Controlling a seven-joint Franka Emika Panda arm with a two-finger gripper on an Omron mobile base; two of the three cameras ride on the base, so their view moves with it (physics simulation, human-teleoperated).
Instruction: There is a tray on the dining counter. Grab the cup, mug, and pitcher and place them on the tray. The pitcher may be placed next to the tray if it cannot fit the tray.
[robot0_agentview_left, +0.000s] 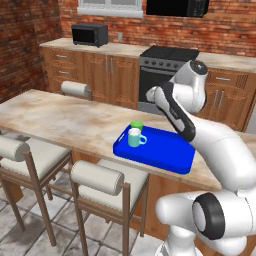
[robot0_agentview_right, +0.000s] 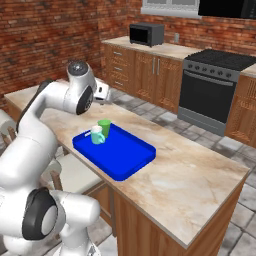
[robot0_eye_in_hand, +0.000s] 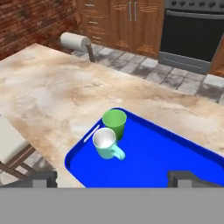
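Note:
A bright blue tray (robot0_agentview_left: 167, 152) (robot0_agentview_right: 125, 155) (robot0_eye_in_hand: 166, 153) lies on the beige dining counter (robot0_agentview_left: 60, 117) (robot0_agentview_right: 190, 170) (robot0_eye_in_hand: 43, 96), near its front edge. At the tray's left end the green cup (robot0_agentview_left: 137, 125) (robot0_agentview_right: 104, 125) (robot0_eye_in_hand: 114, 120) stands upright. The pale teal mug (robot0_agentview_left: 135, 137) (robot0_agentview_right: 97, 135) (robot0_eye_in_hand: 106, 143) stands right beside it, handle pointing into the tray. My gripper (robot0_eye_in_hand: 113, 178) hovers above the tray and looks down on it, open, with its fingertips (robot0_eye_in_hand: 183, 177) wide apart and nothing between them. The pitcher is out of view.
Two padded stools (robot0_agentview_left: 97, 177) (robot0_agentview_left: 15, 147) stand at the counter's near side and another chair back (robot0_agentview_left: 76, 89) (robot0_eye_in_hand: 75, 41) at the far side. The stove (robot0_agentview_left: 160, 75) (robot0_agentview_right: 210, 90) and a microwave (robot0_agentview_left: 90, 34) (robot0_agentview_right: 146, 34) stand by the brick wall.

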